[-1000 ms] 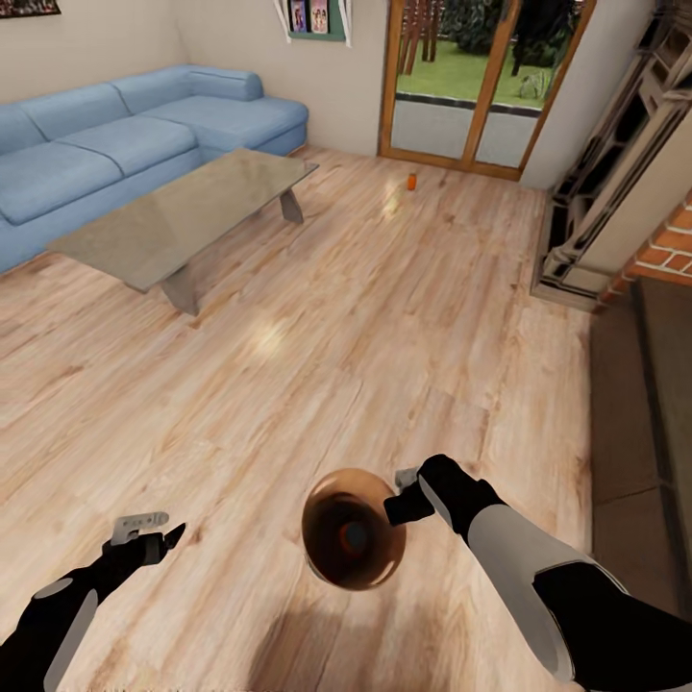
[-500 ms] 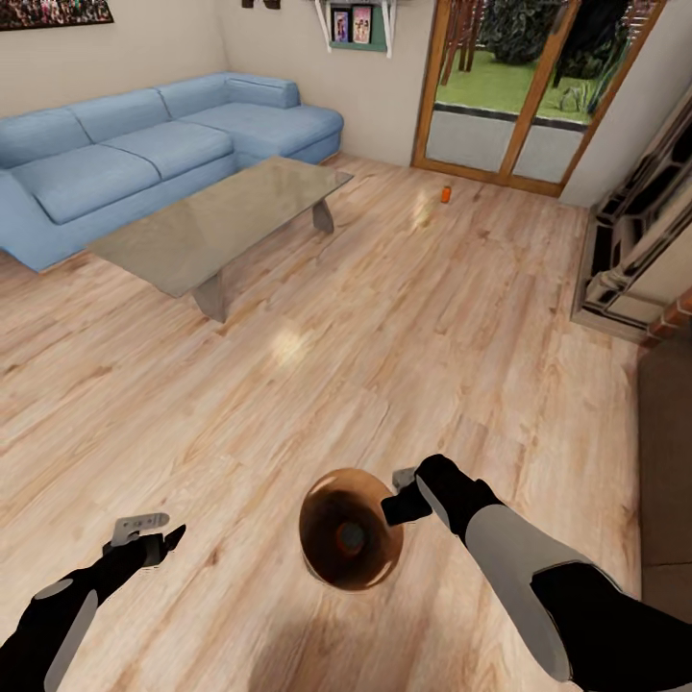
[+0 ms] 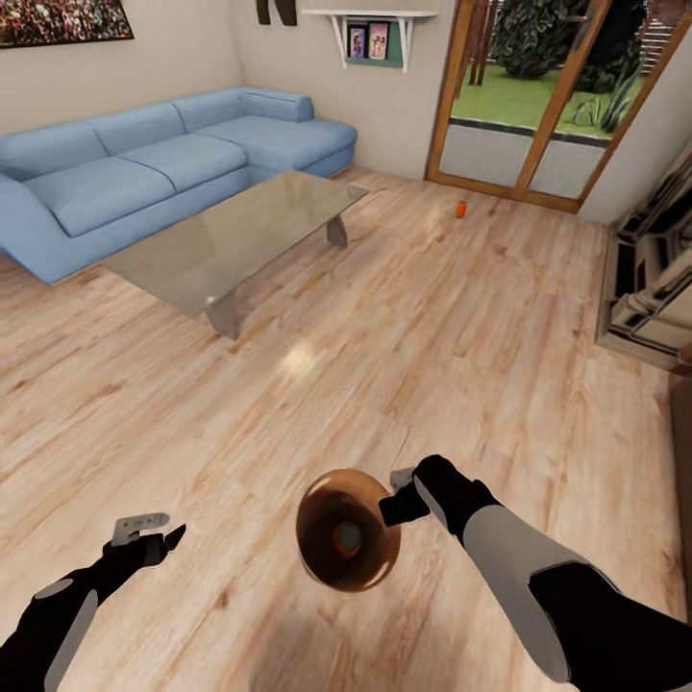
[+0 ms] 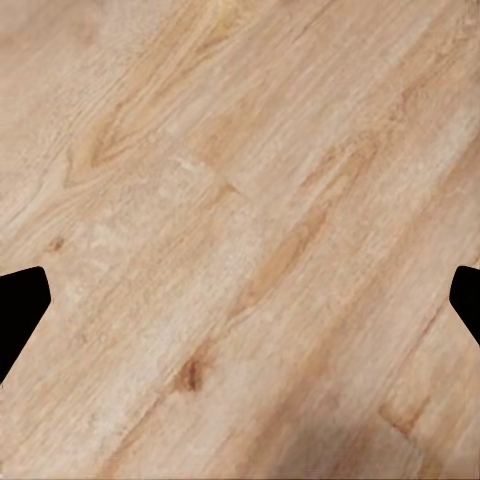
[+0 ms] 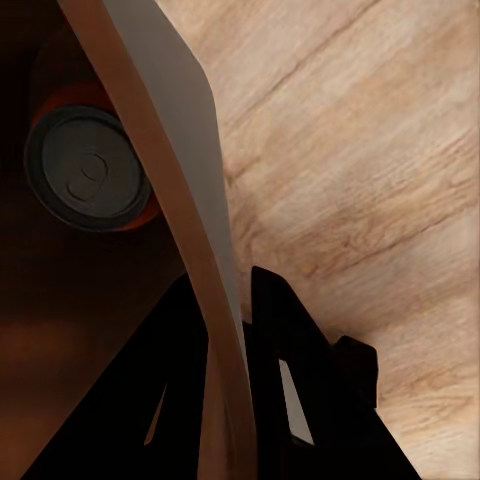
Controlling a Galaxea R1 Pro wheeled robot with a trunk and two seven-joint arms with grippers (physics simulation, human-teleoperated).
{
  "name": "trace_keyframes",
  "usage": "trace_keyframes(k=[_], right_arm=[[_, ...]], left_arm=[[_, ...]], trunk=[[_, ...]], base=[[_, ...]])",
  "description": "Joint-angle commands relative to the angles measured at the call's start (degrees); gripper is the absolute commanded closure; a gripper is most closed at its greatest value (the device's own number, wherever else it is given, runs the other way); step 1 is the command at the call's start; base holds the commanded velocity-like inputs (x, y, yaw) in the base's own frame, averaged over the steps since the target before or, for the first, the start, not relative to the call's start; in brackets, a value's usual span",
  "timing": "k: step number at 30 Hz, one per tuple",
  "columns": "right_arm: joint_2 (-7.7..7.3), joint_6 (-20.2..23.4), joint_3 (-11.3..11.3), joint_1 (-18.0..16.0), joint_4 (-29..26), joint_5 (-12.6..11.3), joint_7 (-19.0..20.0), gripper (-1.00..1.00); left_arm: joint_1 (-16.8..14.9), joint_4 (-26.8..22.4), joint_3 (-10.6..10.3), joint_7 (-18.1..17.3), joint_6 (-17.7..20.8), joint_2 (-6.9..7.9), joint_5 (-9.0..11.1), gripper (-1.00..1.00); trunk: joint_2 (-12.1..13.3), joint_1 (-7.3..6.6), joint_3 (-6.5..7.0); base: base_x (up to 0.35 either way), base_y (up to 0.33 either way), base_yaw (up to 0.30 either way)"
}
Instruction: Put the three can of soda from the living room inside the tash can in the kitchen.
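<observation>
One orange can (image 3: 462, 209) stands on the wooden floor (image 3: 432, 336) far ahead, near the glass doors (image 3: 538, 106) and well apart from the glass table (image 3: 240, 240) that sits before the blue sofa (image 3: 144, 173). Another orange can (image 5: 90, 170) with a silver top lies inside the bin (image 3: 348, 541), seen in the head view as a small orange spot at the bottom of its brown interior. The right gripper (image 3: 408, 500) holds the bin off the floor by its rim: in the right wrist view the jaws are clamped on the rim wall (image 5: 190, 200), one finger inside the bin and one outside. The bin hangs in front of the robot, between the two arms. The left gripper (image 3: 149, 533) hovers low over bare floor, grasping nothing; in the left wrist view its dark fingertips (image 4: 20, 310) sit at opposite edges with floorboards between them, so the jaws are spread apart.
</observation>
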Motion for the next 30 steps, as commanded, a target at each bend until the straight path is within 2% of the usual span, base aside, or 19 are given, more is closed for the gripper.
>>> trace_keyframes(k=[1,14,22,30], right_arm=[[0.03,0.3,-0.2,0.0,0.0,-1.6,0.3,1.00],[0.19,0.2,0.6,0.2,-0.1,-1.6,0.3,1.00],[0.62,0.2,0.6,0.2,-0.1,-1.5,0.2,1.00],[0.74,0.1,1.9,0.3,-0.1,-1.6,0.1,1.00]], left_arm=[[0.0,0.0,0.0,0.0,0.0,0.00,0.0,-1.00],[0.0,0.0,0.0,0.0,0.1,0.00,0.0,-1.00],[0.0,0.0,0.0,0.0,0.0,0.00,0.0,-1.00],[0.0,0.0,0.0,0.1,-0.1,0.00,0.0,-1.00]], trunk=[[0.0,0.00,0.09],[0.0,0.00,1.00],[0.0,0.00,1.39],[0.0,0.00,1.79]], base=[[0.296,0.151,0.065],[0.294,0.154,0.082],[0.293,0.154,0.182],[0.288,0.159,0.216]])
